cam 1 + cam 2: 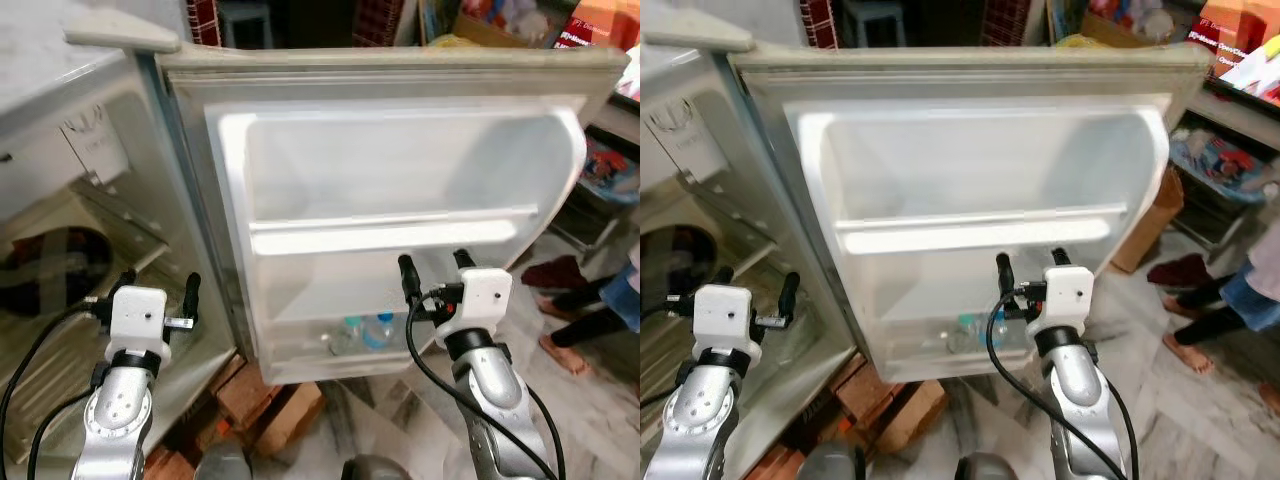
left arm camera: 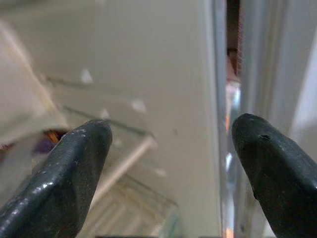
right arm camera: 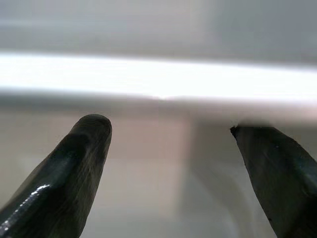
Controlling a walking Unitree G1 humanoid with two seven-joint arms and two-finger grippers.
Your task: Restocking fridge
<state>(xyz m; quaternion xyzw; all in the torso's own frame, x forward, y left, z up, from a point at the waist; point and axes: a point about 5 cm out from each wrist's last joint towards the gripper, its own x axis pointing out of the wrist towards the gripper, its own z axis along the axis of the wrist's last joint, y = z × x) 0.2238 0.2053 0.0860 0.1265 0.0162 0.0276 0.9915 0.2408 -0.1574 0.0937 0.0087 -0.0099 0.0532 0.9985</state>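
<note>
My right gripper (image 1: pixel 436 262) sits in the lower centre-right of the frame, its fingers spread and empty, raised in front of the open fridge door (image 1: pixel 400 190) just under the white shelf rail (image 1: pixel 390 235). My left gripper (image 1: pixel 158 283) is at lower left, also spread apart and holding nothing, pointed at the gap between the door's hinge side and the fridge body (image 1: pixel 70 200).

The door is swung wide open towards me and takes up the middle of the frame. Its inner liner is white plastic, with one bar across the middle and a deep bin at the bottom. In that lower bin, just left of my right gripper, lie what look like clear bottles with green and blue caps (image 1: pixel 365 330), seen hazily through the bin's front wall. The upper door pocket holds nothing I can make out.

At left, the fridge interior shows wire racks and a dark rounded shape (image 1: pixel 50 265) I cannot identify. Below the door, reddish bricks (image 1: pixel 270 400) rest on a marbled floor (image 1: pixel 590 420). At the right edge a person's feet (image 1: pixel 565 350) stand on that floor, with cluttered shelves behind.
</note>
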